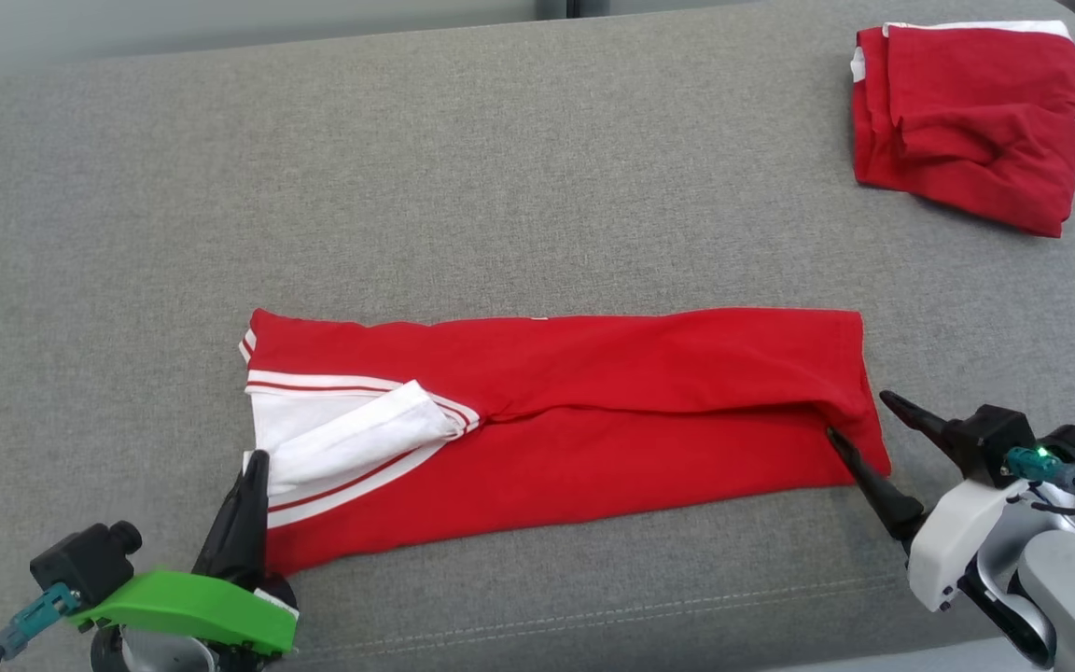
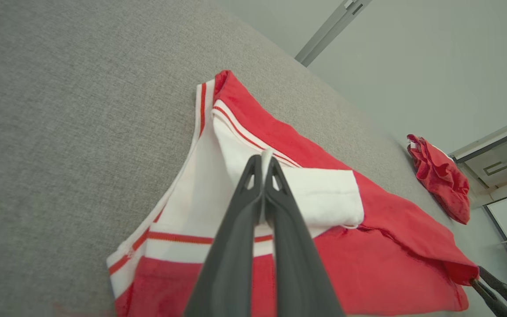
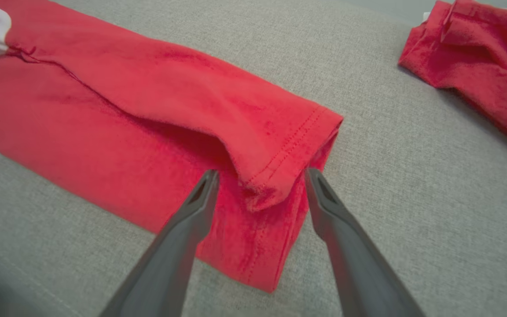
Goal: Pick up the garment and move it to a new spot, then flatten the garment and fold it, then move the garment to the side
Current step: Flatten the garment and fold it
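The garment [image 1: 593,411] is a red shirt with white, red-striped trim, folded into a long band across the grey surface. My left gripper [image 1: 256,462] is at its left end, shut on a pinch of the white fabric [image 2: 266,155]. My right gripper [image 1: 857,413] is open at the right end. In the right wrist view its fingers [image 3: 200,193] straddle the raised hem corner of the garment [image 3: 148,110] and do not grip it. The left wrist view has the garment [image 2: 368,246] stretching away to the right.
A second red garment [image 1: 967,121] lies crumpled at the far right corner of the grey padded surface [image 1: 500,187]; it is also in the wrist views [image 3: 478,57] [image 2: 438,176]. The surface's stitched front edge [image 1: 593,616] runs just below the garment.
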